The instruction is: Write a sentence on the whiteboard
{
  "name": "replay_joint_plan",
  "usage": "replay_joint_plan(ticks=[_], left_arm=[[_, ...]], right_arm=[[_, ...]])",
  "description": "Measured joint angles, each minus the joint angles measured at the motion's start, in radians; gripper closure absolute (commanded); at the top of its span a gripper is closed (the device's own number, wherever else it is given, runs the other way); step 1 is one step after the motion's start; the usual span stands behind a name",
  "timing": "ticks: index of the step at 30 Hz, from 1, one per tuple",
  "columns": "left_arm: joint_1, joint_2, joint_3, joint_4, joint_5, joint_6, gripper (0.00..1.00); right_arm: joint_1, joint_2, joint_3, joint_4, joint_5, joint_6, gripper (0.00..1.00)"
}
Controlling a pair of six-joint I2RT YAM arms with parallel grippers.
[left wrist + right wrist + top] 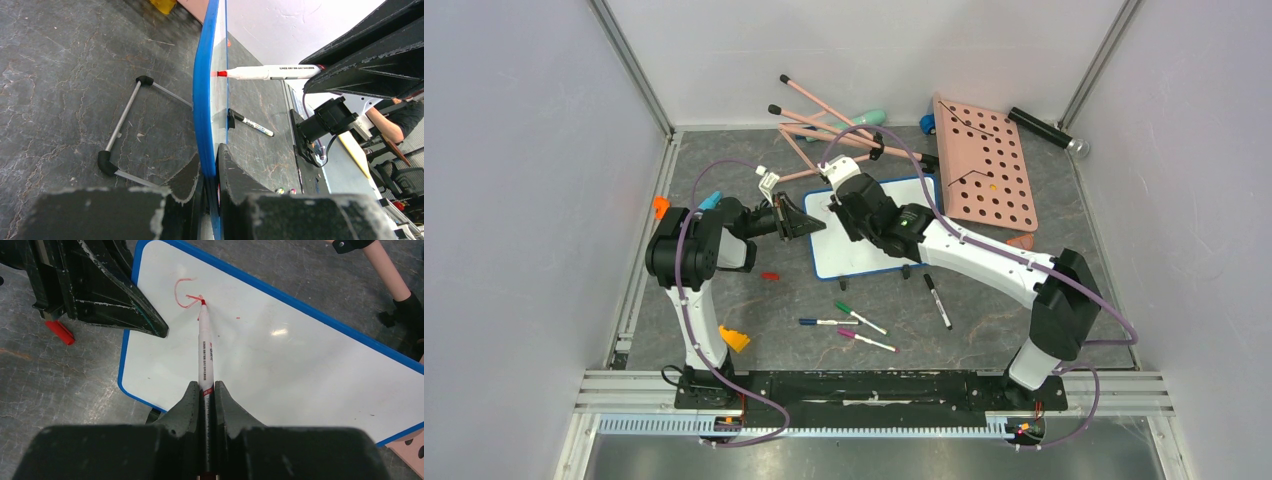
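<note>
The grey desk [754, 300] carries the whiteboard [864, 255] out in front of both arms, its long side running left to right and its blue rim plain all round. The left fingers [210, 155] are clamped on the rim at the board's left short edge, one above the surface and one below, pinning it in place. The right fingers [205, 386] come in over the board from the other side, pressed tight on the barrel of a red marker [204, 350]. The marker's long axis runs straight out from those fingers toward the far-left corner, and its tip is down on the white surface close beside the left fingers. Of the sentence [182, 295] only a first red curl with a small crossing tail is there, right at the tip. To my eye this is the opening letter, so nearly all the writing is ahead. What matters next is that the blank board lies to the right of the tip and back toward the arms' bases. The right arm holds the pen, so I'd expect the strokes to travel rightward, away from the clamping fingers.
</note>
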Motion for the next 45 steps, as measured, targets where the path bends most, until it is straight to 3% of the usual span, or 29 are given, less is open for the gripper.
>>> replay_joint_plan(ticks=[45], left_arm=[[0.0, 0.0, 0.0, 0.001, 0.005, 0.0, 0.98]], right_arm=[[-0.019, -0.068, -0.064, 0.005, -0.06, -0.008, 1.0]])
